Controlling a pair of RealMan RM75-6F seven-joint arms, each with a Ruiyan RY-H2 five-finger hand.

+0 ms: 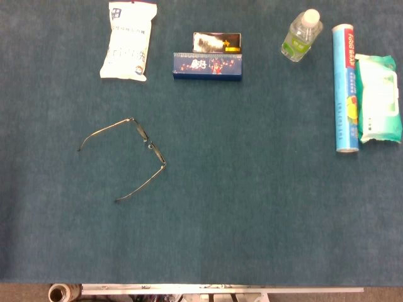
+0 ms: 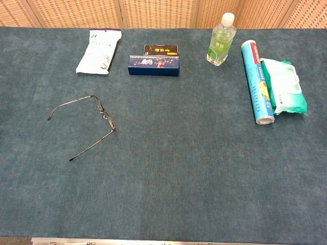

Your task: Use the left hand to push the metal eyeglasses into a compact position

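Observation:
The metal eyeglasses [image 1: 148,145] lie on the dark teal table cloth, left of the middle, with both thin arms spread open and pointing left. The chest view shows the same eyeglasses [image 2: 104,117], front frame toward the right, both arms reaching down-left. Neither hand appears in either view.
Along the far edge lie a white packet [image 1: 128,39], a blue box [image 1: 208,65] with a black box [image 1: 217,42] behind it, a clear bottle [image 1: 301,35], a food wrap tube [image 1: 345,88] and a green wipes pack [image 1: 378,98]. The table's metal front edge [image 1: 220,290] runs below.

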